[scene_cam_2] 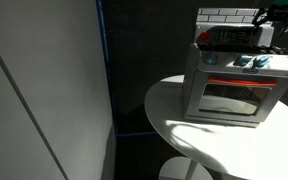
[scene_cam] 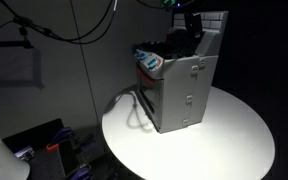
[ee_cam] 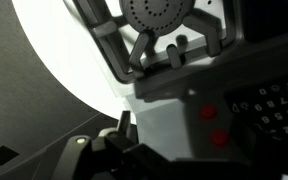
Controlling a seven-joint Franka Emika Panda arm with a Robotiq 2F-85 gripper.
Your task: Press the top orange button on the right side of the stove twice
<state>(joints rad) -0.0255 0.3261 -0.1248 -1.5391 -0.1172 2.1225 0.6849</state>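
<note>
End effector (scene_cam: 191,30) above the stove (scene_cam: 184,95) is lost in the dark, so can't tell if it's apart or together. The stove's red buttons (ee_cam: 210,113) are blurry.

The claw (scene_cam: 191,25) melts into the dark background, so its jaw gap cannot be told. Below the claw, the stove (scene_cam_2: 234,95) is cut off by an exterior view's edge. Ahead of the claw, the red buttons (ee_cam: 210,112) look blurred.
</note>
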